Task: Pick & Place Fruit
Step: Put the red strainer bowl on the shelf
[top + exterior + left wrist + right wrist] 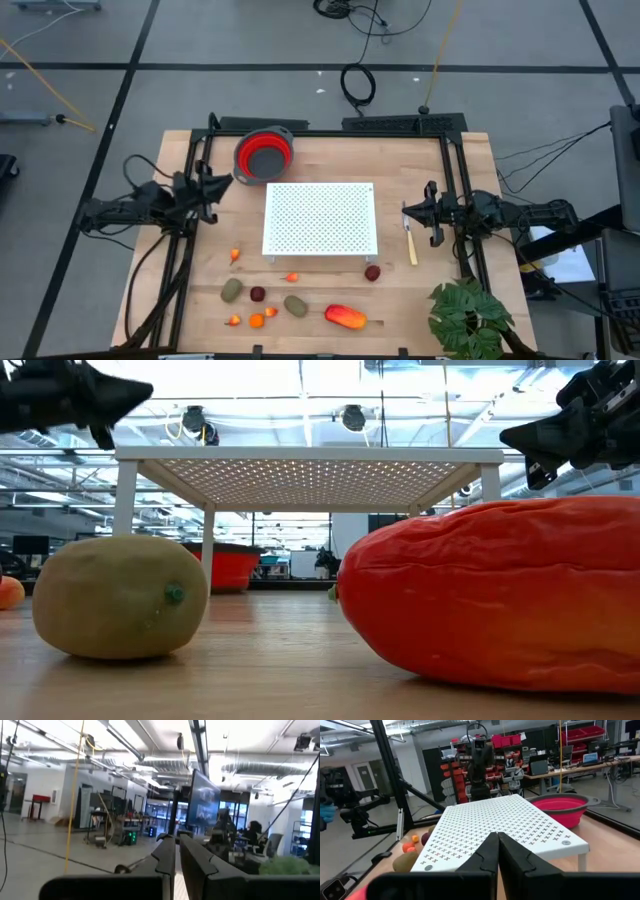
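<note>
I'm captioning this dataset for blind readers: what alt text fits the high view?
Overhead view of a wooden table with fruit pieces scattered along its near edge in front of a white perforated stand. A red bowl sits behind it, and the left gripper and right gripper are shut at either side.

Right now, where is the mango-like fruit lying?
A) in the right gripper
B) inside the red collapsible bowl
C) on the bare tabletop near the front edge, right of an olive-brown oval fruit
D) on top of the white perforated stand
C: the high view shows the mango-like fruit on the wooden tabletop, just right of an olive-brown oval fruit, clear of the red collapsible bowl and white perforated stand.
</note>
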`<state>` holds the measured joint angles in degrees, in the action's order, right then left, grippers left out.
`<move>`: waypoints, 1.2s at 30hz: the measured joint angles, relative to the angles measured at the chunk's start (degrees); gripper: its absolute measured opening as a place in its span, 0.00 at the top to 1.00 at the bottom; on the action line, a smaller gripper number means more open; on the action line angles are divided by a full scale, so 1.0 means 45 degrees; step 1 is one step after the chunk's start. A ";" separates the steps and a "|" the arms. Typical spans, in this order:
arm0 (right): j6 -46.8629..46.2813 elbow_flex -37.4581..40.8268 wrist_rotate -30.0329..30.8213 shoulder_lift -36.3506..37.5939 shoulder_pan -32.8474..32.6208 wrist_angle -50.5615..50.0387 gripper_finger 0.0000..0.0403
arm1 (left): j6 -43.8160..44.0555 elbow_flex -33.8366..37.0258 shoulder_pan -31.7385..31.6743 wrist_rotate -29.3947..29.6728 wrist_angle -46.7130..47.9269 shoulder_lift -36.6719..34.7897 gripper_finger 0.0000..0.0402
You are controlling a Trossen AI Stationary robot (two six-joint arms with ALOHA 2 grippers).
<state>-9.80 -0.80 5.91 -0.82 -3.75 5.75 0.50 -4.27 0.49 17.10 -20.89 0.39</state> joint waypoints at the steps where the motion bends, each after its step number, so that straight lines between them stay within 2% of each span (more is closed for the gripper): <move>1: 0.0000 -0.0003 0.0005 0.0000 0.0000 0.0001 1.00 | -0.0012 -0.0255 0.0000 0.0001 0.0151 0.0061 0.94; 7: 0.0000 -0.0005 0.0004 0.0000 0.0004 0.0001 1.00 | -0.0040 -0.2547 0.0000 -0.0098 0.1661 0.1656 0.94; 22: 0.0039 -0.0002 0.0005 0.0000 0.0000 0.0004 1.00 | 0.0671 -0.9648 -0.0172 0.1732 0.6552 0.9558 0.94; 29: 0.0039 0.0000 0.0005 0.0000 0.0002 0.0006 1.00 | 0.2372 -1.2970 -0.1235 0.1797 1.0373 1.2505 0.94; 36: 0.0039 -0.0002 0.0002 0.0000 0.0002 0.0004 1.00 | 0.4122 -1.5749 -0.3169 0.1628 1.4619 1.4874 0.94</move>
<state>-9.63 -0.81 5.92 -0.82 -3.74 5.77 19.05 -75.14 -13.77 24.43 44.90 67.32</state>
